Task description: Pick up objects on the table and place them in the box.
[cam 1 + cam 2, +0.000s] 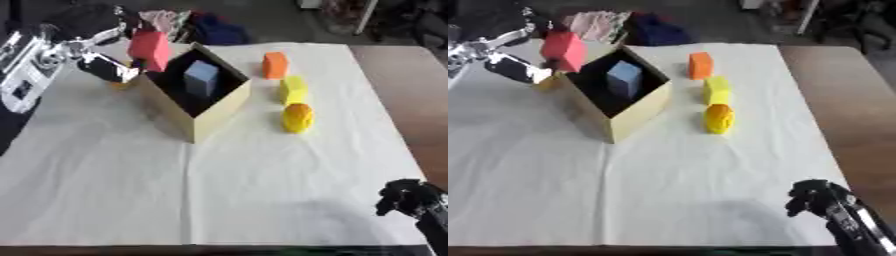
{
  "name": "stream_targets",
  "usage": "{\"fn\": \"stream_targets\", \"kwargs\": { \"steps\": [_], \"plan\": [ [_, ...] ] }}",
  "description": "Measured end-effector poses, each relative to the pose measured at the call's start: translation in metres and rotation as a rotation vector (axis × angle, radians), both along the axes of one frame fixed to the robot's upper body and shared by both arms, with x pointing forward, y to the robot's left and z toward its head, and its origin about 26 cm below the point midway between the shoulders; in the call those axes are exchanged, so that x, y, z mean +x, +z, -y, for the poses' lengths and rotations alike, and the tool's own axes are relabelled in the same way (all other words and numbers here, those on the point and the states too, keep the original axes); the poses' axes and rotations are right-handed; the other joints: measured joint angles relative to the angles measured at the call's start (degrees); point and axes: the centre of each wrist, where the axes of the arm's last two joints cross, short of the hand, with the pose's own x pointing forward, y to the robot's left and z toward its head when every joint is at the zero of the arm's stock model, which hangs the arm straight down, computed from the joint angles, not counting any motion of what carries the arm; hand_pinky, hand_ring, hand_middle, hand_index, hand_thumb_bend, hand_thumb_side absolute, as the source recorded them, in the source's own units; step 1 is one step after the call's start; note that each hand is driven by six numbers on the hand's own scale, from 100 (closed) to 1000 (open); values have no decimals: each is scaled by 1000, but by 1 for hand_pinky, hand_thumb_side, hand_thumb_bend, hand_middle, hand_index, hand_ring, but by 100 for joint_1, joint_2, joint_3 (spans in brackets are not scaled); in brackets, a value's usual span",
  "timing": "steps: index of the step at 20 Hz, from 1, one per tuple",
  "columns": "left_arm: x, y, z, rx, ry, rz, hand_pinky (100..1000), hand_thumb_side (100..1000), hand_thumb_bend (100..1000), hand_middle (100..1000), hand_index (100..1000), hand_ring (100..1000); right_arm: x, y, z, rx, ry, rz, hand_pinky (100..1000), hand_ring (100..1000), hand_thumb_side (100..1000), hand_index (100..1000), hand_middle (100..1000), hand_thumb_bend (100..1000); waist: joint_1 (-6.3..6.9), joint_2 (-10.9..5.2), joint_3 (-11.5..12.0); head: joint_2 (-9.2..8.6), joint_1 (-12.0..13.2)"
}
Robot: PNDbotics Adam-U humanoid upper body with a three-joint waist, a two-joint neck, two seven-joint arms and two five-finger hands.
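A tan cardboard box (214, 117) stands open on the white cloth, with a light blue block (200, 77) upright inside it. My left hand (109, 67) holds a red block (150, 48) just above the box's far left rim, fingers curled round it. To the right of the box lie an orange block (275, 65), a yellow block (293, 89) and a yellow-orange round thing (297, 118) in a row. My right hand (820, 198) hovers at the lower right corner, its fingers curled and holding nothing.
A small yellow thing (120, 83) shows partly under my left hand beside the box. Bundled clothes (188, 25) lie past the table's far edge. Bare brown tabletop (411, 90) runs along the right of the cloth (219, 190).
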Motion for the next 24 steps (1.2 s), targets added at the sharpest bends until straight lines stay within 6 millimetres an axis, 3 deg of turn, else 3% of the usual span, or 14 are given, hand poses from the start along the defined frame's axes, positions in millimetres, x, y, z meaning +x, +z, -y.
{"fn": "stream_targets", "kwargs": {
  "steps": [7,11,15,19,22,24],
  "plan": [
    [10,-23,28,62,-82,-45,813,279,100,742,841,773,1,0,-2,7,16,0,536,570,733,706,595,100,-11,0,-63,0,57],
    [11,-31,34,107,-104,-102,854,288,100,870,957,841,1,0,-2,7,17,-1,537,570,733,706,595,100,-11,0,-80,0,59],
    [11,-33,34,135,-117,-150,876,281,100,921,997,873,1,0,-2,7,18,-1,537,570,735,706,596,100,-11,0,-79,0,53],
    [11,-30,33,124,-119,-152,899,433,100,965,1000,904,1,0,-2,7,18,-1,537,571,735,706,596,100,-11,0,-65,0,50],
    [8,-24,31,124,-118,-144,924,618,100,1000,1000,945,1,0,-2,7,18,-2,537,571,737,706,596,100,-11,0,-55,0,47],
    [7,-19,29,141,-114,-143,929,660,100,1000,1000,954,1,-1,-2,7,18,-4,537,571,737,706,596,100,-11,0,-47,0,43]
  ]
}}
